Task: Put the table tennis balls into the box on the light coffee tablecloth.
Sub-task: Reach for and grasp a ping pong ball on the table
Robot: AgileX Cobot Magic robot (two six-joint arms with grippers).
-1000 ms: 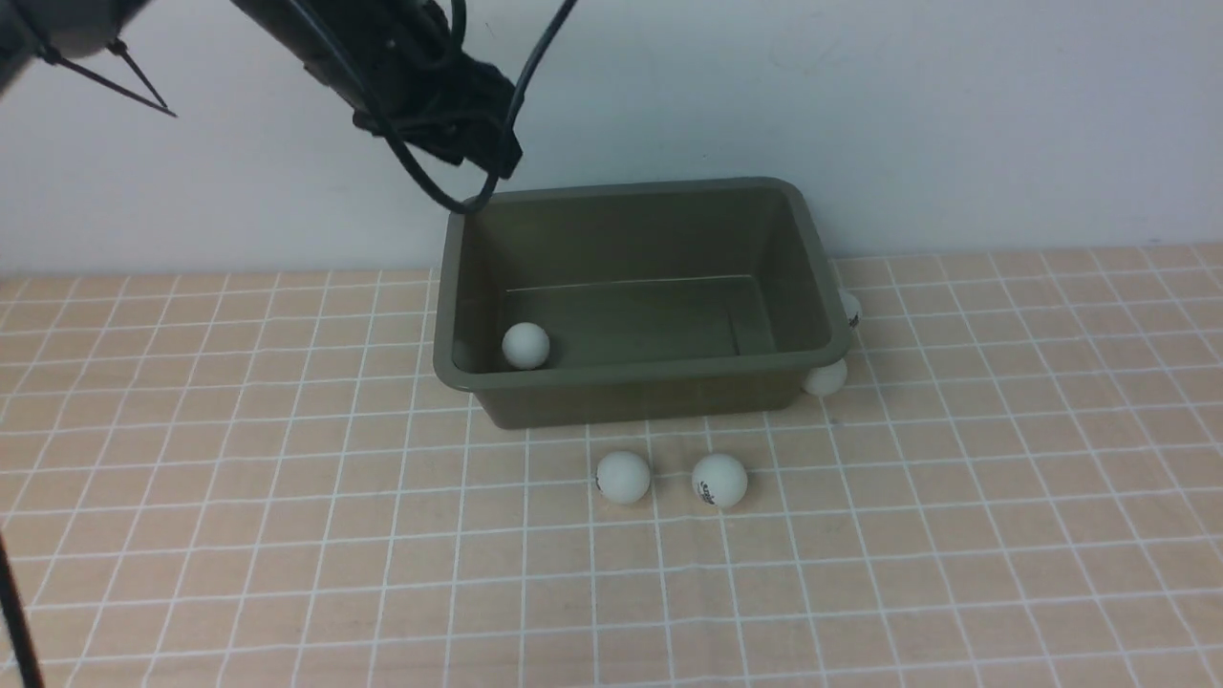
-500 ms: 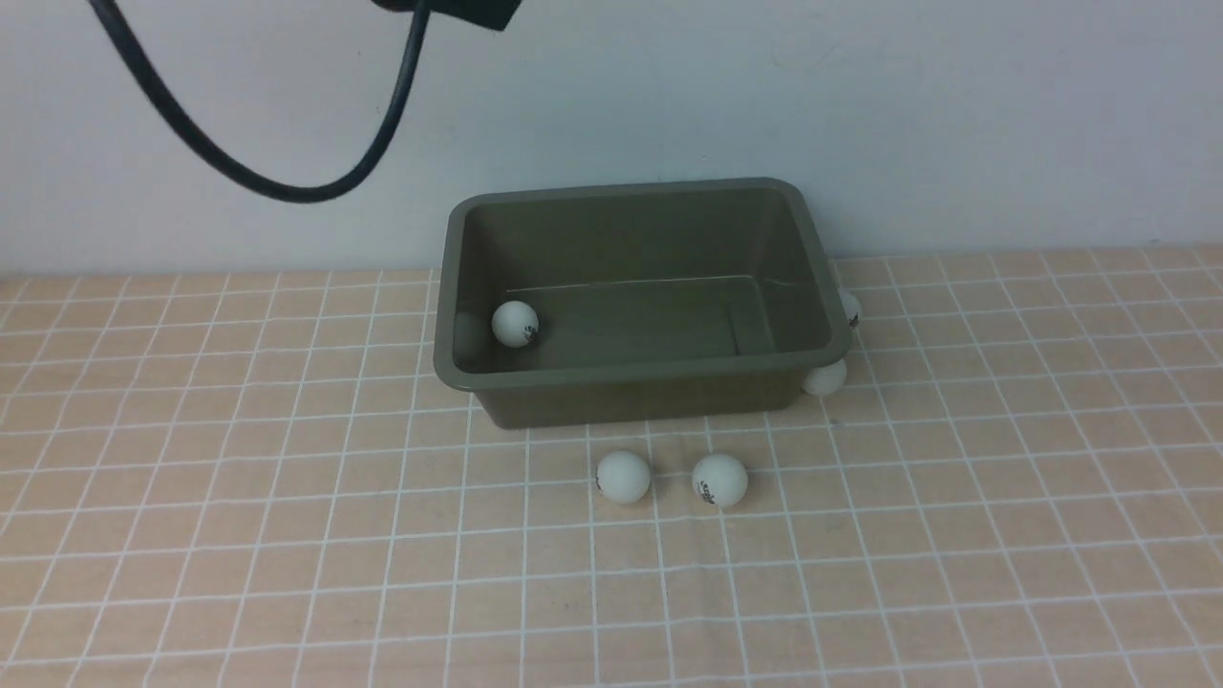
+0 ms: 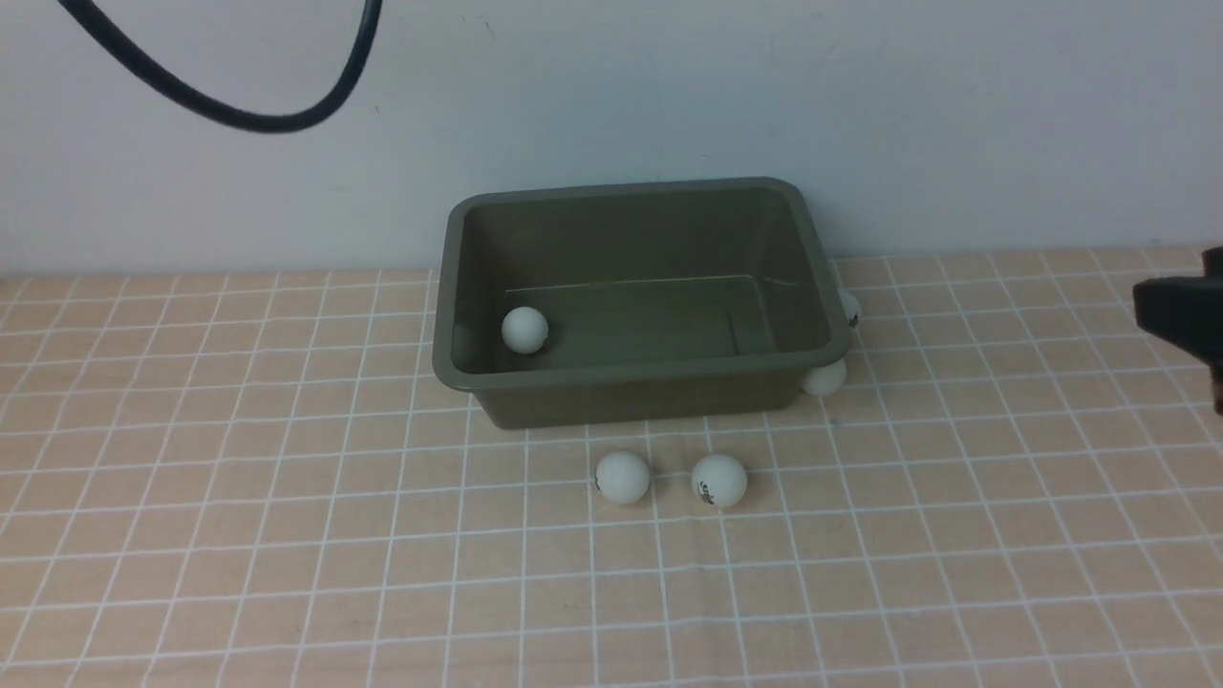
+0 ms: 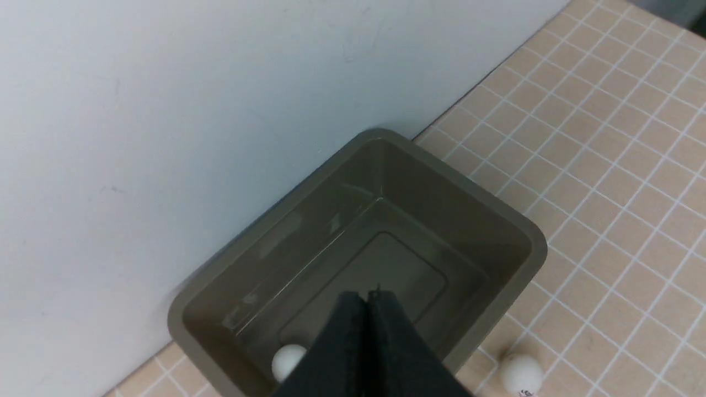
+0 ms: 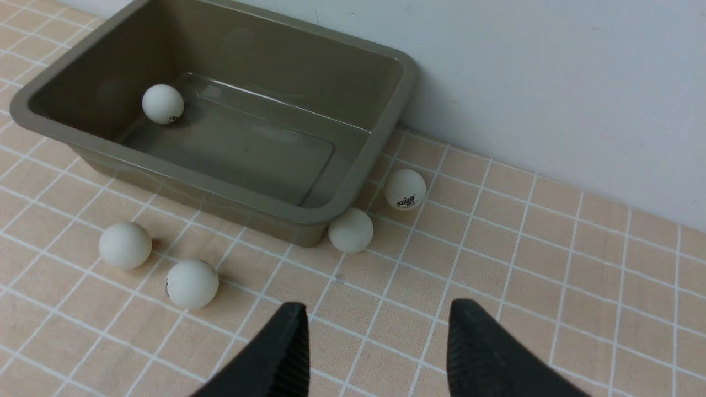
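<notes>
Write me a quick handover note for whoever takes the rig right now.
Left gripper: shut, holding nothing, over the olive grey-green plastic tub.
Right gripper: open, empty, above the light peach-tan gridded cloth.
Done: one small white ball in the tub.
Left: four white balls on the cloth, two in front of the tub, two by its right end.

One white ball [image 3: 525,330] sits in the green box [image 3: 631,377] – two more balls [image 3: 623,478] are on the tan cloth [image 3: 382,535] in front. Two others peek out by the box's right side – partly hidden. A black cord [image 3: 258,122] hangs up high.
</notes>
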